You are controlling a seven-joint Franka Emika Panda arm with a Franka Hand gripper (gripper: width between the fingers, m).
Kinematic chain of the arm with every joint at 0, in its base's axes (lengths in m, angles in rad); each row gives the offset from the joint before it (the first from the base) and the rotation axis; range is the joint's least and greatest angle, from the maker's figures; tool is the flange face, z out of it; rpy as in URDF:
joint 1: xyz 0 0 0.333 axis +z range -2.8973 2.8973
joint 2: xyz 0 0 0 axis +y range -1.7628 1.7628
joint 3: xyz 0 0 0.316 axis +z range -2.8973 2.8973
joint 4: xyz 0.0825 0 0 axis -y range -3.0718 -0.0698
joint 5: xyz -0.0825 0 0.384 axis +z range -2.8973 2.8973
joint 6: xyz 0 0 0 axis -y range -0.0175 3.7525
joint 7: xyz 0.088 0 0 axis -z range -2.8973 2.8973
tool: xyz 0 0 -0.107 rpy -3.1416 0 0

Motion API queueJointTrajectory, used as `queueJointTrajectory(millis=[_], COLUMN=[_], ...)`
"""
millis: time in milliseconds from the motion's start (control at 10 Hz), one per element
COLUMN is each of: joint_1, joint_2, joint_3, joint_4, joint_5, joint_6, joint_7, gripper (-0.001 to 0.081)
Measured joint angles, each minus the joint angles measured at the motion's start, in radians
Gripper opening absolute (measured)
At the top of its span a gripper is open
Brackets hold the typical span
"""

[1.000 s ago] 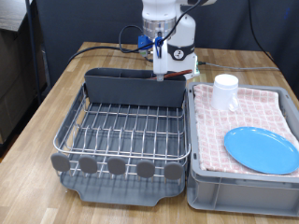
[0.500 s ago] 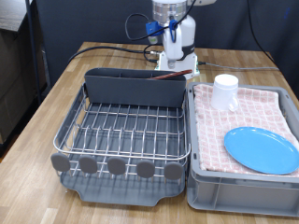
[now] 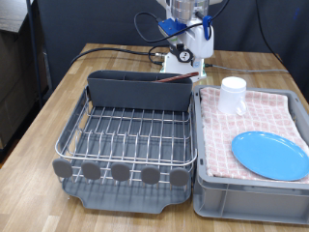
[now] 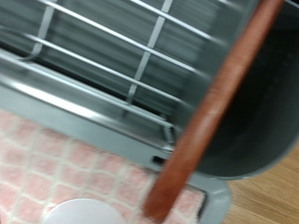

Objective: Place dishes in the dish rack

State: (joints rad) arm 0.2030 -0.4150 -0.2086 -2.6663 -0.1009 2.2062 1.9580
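Note:
The dark reddish-brown wooden spoon [image 3: 174,79] lies tilted in the grey cutlery bin [image 3: 116,89] at the back of the silver wire dish rack [image 3: 130,130]. Its handle crosses the wrist view [image 4: 210,112] above the bin and the rack wires. My gripper [image 3: 196,29] is raised above the bin's right end, open and empty; its fingers do not show in the wrist view. The white mug [image 3: 233,94] and the light-blue plate [image 3: 270,155] rest on the pink-checked cloth at the exterior view's right. The mug's upturned base shows in the wrist view [image 4: 79,213].
The grey crate [image 3: 208,193] lined with pink-checked cloth stands right beside the rack. Round grey discs [image 3: 121,172] line the rack's front edge. Cables [image 3: 121,48] lie on the wooden table behind the rack. A dark panel [image 3: 39,58] stands at the left.
My gripper has risen and moved to the right. The spoon stays in the bin; mug and plate have not moved.

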Motion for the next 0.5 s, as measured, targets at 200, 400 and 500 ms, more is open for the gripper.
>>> queueJointTrajectory(millis=[200,400,500], joint_1=[0.029,0.055,0.067], joint_2=[0.042,0.098,0.129], joint_3=[0.023,0.049,0.063], joint_4=[0.055,0.112,0.143], joint_5=[-0.003,-0.001,-0.001], joint_6=[0.046,0.064,0.063], joint_7=[-0.046,-0.051,-0.051], gripper=[0.0803,0.0803,0.0803])
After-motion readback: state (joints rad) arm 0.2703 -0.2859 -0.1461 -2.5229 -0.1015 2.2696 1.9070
